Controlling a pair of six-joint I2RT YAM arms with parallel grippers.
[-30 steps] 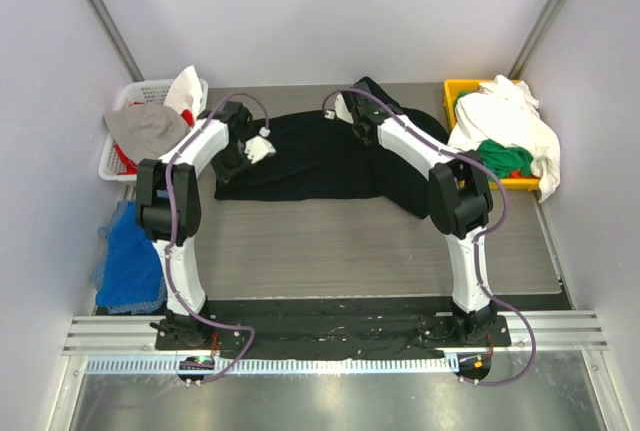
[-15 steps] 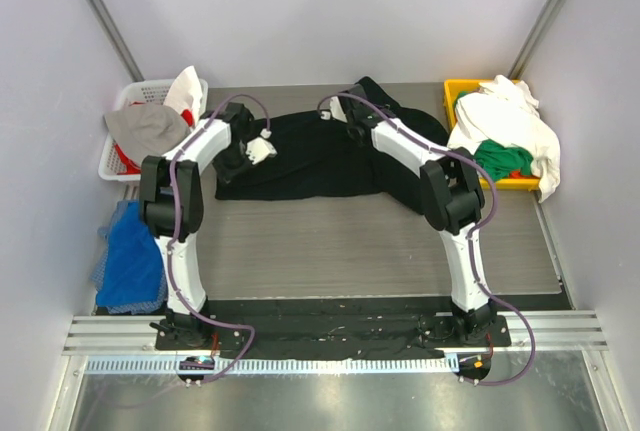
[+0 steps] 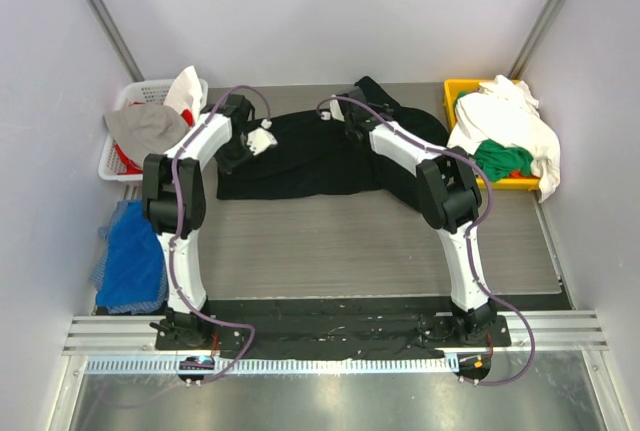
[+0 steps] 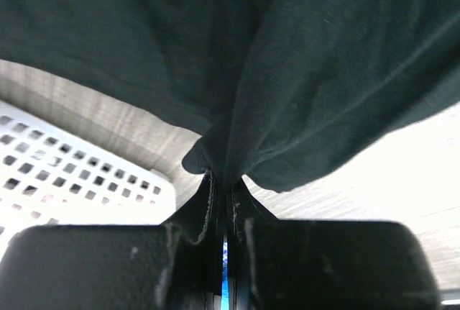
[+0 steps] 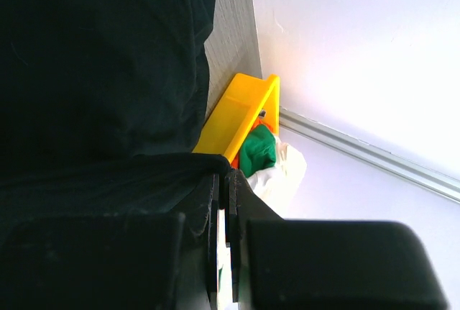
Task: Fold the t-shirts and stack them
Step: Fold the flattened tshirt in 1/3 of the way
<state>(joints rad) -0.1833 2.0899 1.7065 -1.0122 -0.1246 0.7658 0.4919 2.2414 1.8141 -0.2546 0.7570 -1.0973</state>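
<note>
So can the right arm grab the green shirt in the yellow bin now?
Probably not yet: the right gripper is shut on the black t-shirt, and the white t-shirt covers part of the green t-shirt in the yellow bin.

The spread t-shirt (image 3: 310,166) lies across the far middle of the surface (image 3: 340,251); left of it stands a basket (image 3: 112,156) holding clothes (image 3: 150,126); right of it, a bin (image 3: 458,91) with heaped t-shirts (image 3: 505,131) overhanging its rim; a crumpled cloth (image 3: 130,256) lies nearer, beside the surface's left edge.
</note>
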